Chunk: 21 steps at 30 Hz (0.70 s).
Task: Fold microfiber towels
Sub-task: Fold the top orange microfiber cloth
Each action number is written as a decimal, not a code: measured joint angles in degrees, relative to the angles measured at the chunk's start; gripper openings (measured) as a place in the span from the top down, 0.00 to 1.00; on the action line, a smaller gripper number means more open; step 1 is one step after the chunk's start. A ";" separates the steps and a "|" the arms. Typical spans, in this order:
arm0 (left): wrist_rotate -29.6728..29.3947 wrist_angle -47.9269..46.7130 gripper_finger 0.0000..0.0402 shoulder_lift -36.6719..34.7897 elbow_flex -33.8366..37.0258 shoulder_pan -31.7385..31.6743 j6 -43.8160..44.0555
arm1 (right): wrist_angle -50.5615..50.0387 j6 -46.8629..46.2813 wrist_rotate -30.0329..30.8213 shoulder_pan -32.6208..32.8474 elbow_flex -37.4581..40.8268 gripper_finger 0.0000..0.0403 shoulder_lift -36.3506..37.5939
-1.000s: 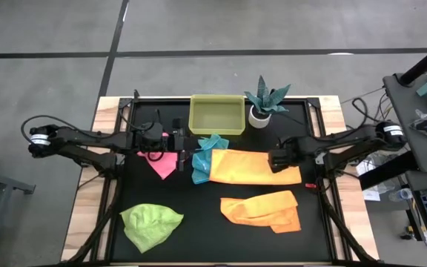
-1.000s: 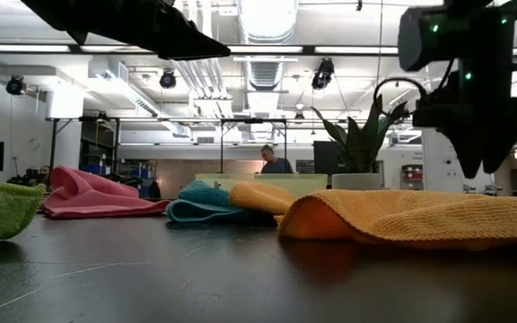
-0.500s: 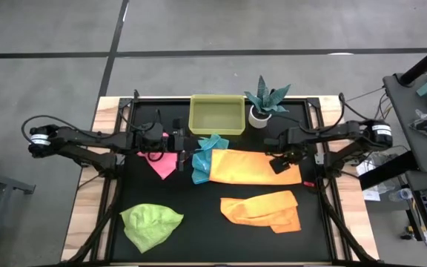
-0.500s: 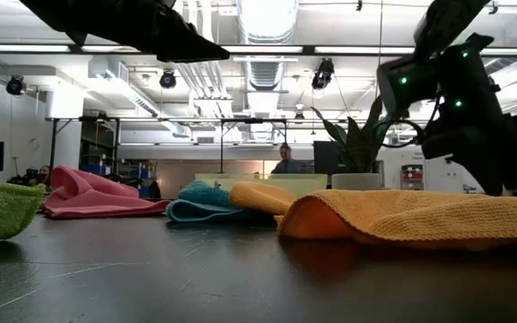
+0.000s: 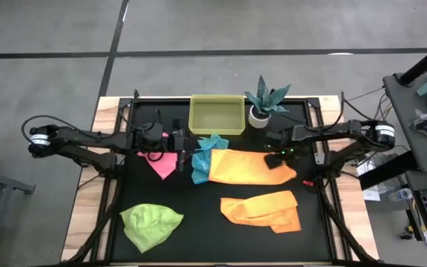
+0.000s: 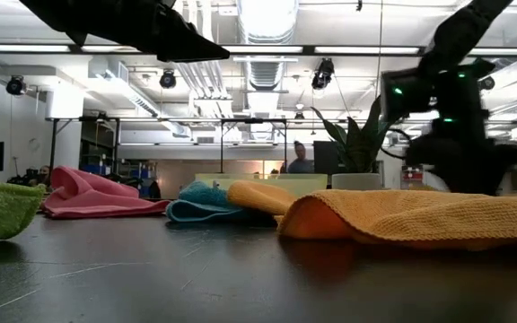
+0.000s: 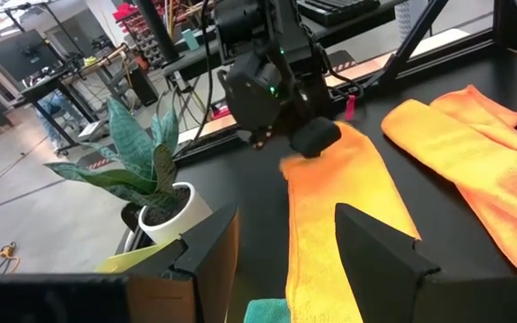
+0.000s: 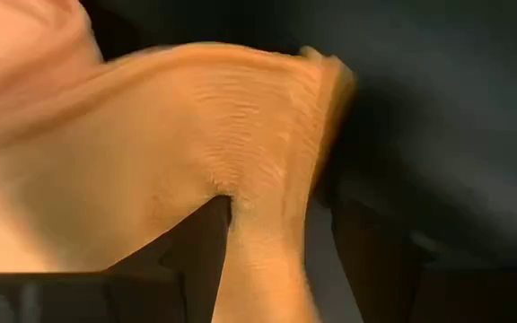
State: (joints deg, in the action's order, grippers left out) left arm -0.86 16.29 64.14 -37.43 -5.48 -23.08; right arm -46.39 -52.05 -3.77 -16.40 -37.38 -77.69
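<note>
An orange-yellow towel (image 5: 247,167) lies flat at the table's middle, its left end on a turquoise towel (image 5: 204,152). My right gripper (image 5: 276,158) points down at its far right corner, fingers apart. My left gripper (image 5: 191,150) hangs open above the turquoise towel, holding nothing. A pink towel (image 5: 161,162) lies at the left. A second orange-yellow towel (image 5: 262,210) and a lime green one (image 5: 150,225) lie toward the near edge. My right gripper comes from above, pointing down, onto the orange-yellow towel's far right corner (image 7: 330,148). A raised ridge of the cloth (image 8: 263,242) stands between its two parted fingers (image 8: 200,247). The rest of the towel lies flat on the table.
A yellow tray (image 5: 217,130) and a small potted plant (image 5: 265,104) stand at the far edge. Bare black tabletop (image 5: 199,200) lies between the towels. A person (image 6: 302,161) stands far off in the room.
My right gripper has sunk onto the towel's right end, while its arm swung toward the far edge. The towel's right corner has bunched in a little under it.
</note>
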 joint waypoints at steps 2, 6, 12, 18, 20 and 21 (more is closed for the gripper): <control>0.00 0.01 0.57 0.00 0.00 -0.02 -0.01 | 0.87 0.65 0.02 0.02 -0.40 0.52 0.44; 0.00 -0.08 0.57 0.00 0.00 0.00 0.04 | 0.37 2.76 0.29 0.00 -2.60 0.52 0.28; 0.00 -0.15 0.57 0.00 0.09 0.00 0.06 | -4.29 5.94 0.32 -0.04 -4.45 0.52 0.37; 0.00 -0.12 0.57 0.01 0.09 0.00 0.08 | -3.78 8.35 -0.68 -0.02 -2.43 0.52 -0.16; 0.00 -0.05 0.57 0.00 0.09 0.00 0.10 | -2.73 9.24 -1.01 -0.02 -1.59 0.52 -0.22; 0.00 -0.01 0.57 0.00 0.09 0.00 0.10 | -1.97 9.31 -1.10 -0.02 -1.13 0.52 -0.20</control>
State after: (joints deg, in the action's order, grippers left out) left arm -0.86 16.27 64.14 -37.34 -5.48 -22.98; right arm -48.37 -42.74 -4.86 -16.43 -38.51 -77.89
